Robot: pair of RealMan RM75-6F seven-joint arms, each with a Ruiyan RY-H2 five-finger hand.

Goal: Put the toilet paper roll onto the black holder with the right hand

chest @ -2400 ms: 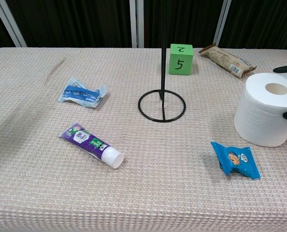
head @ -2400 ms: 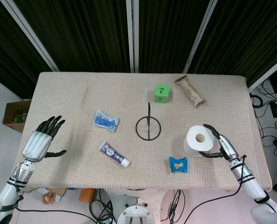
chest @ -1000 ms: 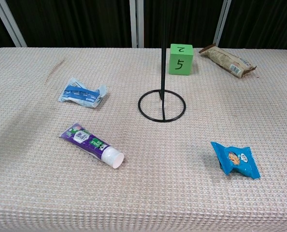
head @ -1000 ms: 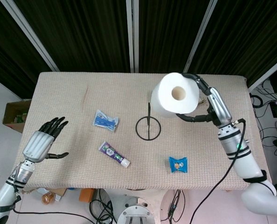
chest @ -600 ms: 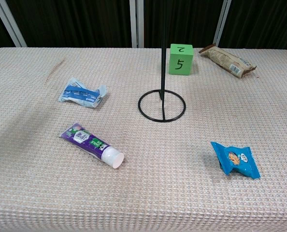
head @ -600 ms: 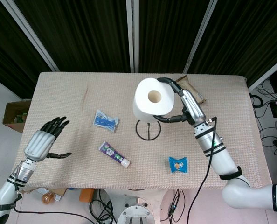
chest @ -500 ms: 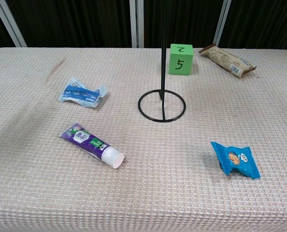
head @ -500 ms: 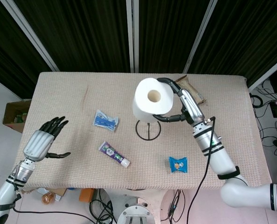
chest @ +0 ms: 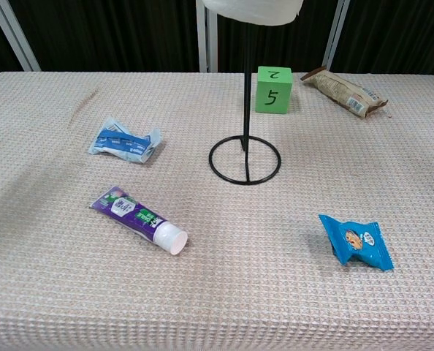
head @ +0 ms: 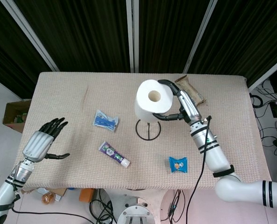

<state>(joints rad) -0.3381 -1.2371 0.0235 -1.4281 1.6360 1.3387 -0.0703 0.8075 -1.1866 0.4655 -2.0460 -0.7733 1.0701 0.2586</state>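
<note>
My right hand (head: 182,104) grips the white toilet paper roll (head: 152,100) from its right side and holds it in the air over the black holder (head: 148,129). The roll's hollow core faces up and hides the holder's rod in the head view. In the chest view the roll's bottom edge (chest: 252,12) shows at the top of the frame, around the upper part of the upright rod (chest: 246,88); the ring base (chest: 245,160) sits on the table. My left hand (head: 41,140) hovers open at the table's left front edge, holding nothing.
On the cloth-covered table (head: 82,154) lie a blue packet (head: 105,121), a purple toothpaste tube (head: 114,154), a blue snack bag (head: 178,164), a green cube (chest: 273,89) behind the holder, and a brown wrapper (chest: 345,91) at the back right.
The right hand lifted the roll from the table's front right, carried it left over the holder, and in the last half second lowered it so its bottom edge entered the chest view.
</note>
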